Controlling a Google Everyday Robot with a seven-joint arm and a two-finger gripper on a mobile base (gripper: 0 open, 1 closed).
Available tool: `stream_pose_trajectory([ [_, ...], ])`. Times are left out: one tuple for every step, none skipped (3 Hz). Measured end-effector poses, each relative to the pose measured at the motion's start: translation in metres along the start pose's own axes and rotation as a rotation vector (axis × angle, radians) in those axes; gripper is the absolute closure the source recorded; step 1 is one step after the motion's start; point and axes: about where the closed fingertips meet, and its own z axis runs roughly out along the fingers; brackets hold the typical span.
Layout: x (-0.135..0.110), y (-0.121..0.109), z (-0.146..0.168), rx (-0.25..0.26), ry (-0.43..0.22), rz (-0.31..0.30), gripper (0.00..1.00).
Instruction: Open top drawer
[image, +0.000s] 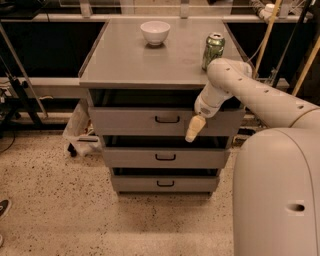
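By the top drawer (130, 121), right of its handle (167, 119), pincer (194, 131), opening unclear; can (213, 51) above.

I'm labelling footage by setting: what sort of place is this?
Probably a lab or workshop: speckled floor, grey drawer cabinet, poles behind. The gripper hangs before the top drawer, right of its handle.

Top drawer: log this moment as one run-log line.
step: pre-grasp | gripper: before top drawer front, right of handle, apart from it | handle: untouched
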Motion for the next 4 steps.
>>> stream_pose_trajectory([
  [0.0,0.0,0.0,0.0,0.0,0.0,0.0],
  [0.0,0.0,0.0001,0.0,0.0,0.0,0.19],
  [0.0,0.0,0.0001,0.0,0.0,0.0,0.42],
  [0.0,0.0001,0.0,0.0,0.0,0.0,0.65],
])
